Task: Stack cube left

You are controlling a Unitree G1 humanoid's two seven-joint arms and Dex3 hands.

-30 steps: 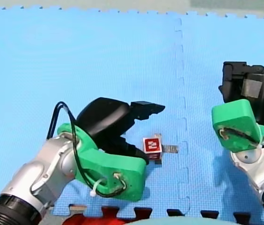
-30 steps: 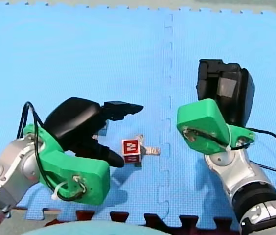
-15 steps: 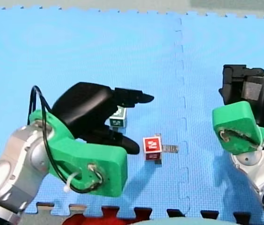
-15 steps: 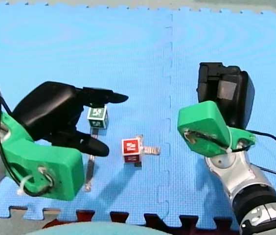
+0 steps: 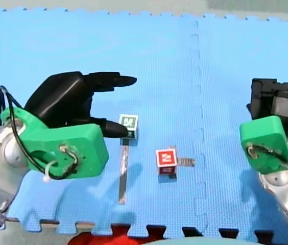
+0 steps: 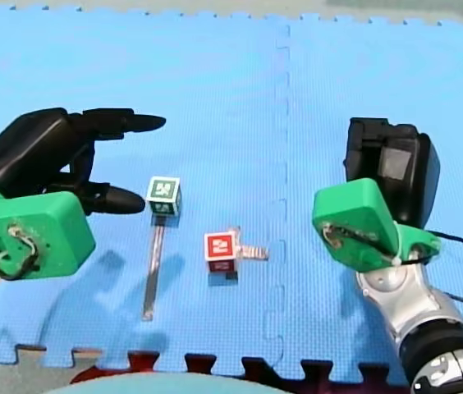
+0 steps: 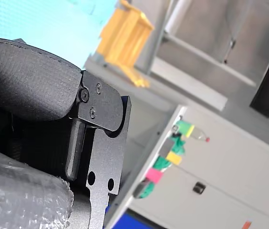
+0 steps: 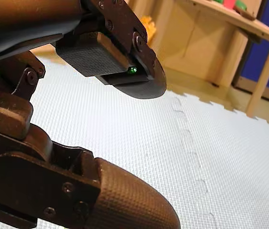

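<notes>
Two small cubes wait apart on the mat, not yet stacked

The green cube (image 5: 129, 122) stands just left of the frame centre and the red cube (image 5: 166, 157) near it, lower right, both flat on the blue foam mat (image 5: 134, 46). They look light and stiff, with smooth printed faces that may slip, so I judge it best to pinch two opposite side faces and keep the top free. The soft mat may let a cube tip when it is pushed. The left hand (image 5: 70, 102) is at the left, thumb tip just beside the green cube, fingers uncurled and holding nothing. The right hand (image 5: 276, 104) is at the right edge, well apart; open or closed I cannot tell
</notes>
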